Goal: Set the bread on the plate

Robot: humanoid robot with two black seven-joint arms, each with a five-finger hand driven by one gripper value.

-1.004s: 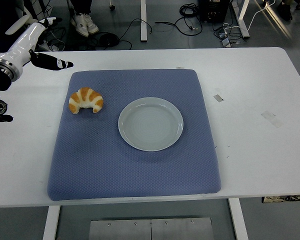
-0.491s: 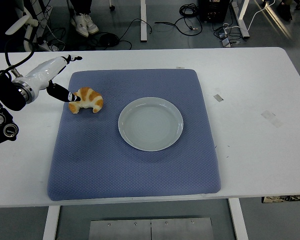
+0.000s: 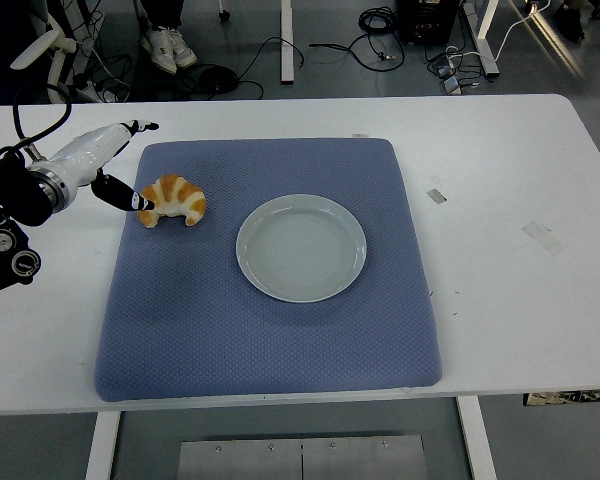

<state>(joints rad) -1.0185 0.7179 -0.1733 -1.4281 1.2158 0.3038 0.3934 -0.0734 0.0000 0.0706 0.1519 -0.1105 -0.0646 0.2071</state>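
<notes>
The bread is a golden croissant (image 3: 173, 200) lying on the left part of a blue mat (image 3: 270, 330). A white empty plate (image 3: 301, 247) sits on the middle of the mat, to the croissant's right. My left hand (image 3: 140, 166) reaches in from the left edge and is open. One black fingertip (image 3: 143, 205) is at the croissant's left end, and another finger (image 3: 145, 126) points out over the mat's far left corner. It holds nothing. The right arm is out of view.
The mat lies on a white table (image 3: 510, 180). Small bits of tape (image 3: 436, 195) lie on the table right of the mat. Cables and a chair base lie on the floor beyond the far edge.
The left hand came down and right from the table's far left to the croissant's left end, then held nearly still. The croissant and the plate have not moved.
</notes>
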